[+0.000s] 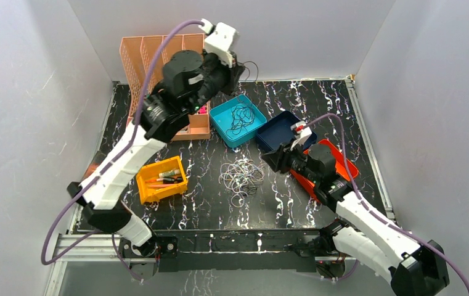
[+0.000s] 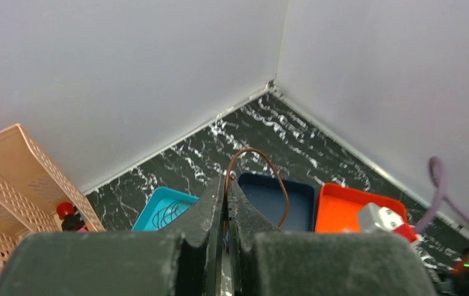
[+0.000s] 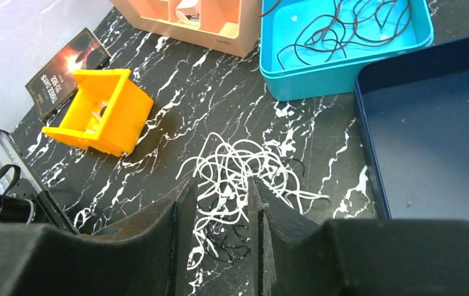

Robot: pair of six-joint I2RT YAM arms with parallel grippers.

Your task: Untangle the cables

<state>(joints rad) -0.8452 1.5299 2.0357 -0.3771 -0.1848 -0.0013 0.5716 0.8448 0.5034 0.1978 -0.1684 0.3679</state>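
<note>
Pinching (left gripper (image 2: 226, 182)): clenched on a dark cable (image 2: 253, 150), held high, back centre.
Hovering (right gripper (image 3: 220, 182)): released, fingers apart above white tangle (image 3: 238, 161), table centre.
Teal tray (image 1: 222, 131): black cables (image 1: 239, 117) inside, beyond tangle.

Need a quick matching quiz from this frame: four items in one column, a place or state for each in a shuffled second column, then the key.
Column one:
1. teal tray
2. yellow bin
3. left fingers
4. white tangle

Column two:
A. shut on a thin brown wire
B. lying loose on the table
C. holds dark cables
D. holds pens

Pairs: 1-C, 2-D, 3-A, 4-B
</note>
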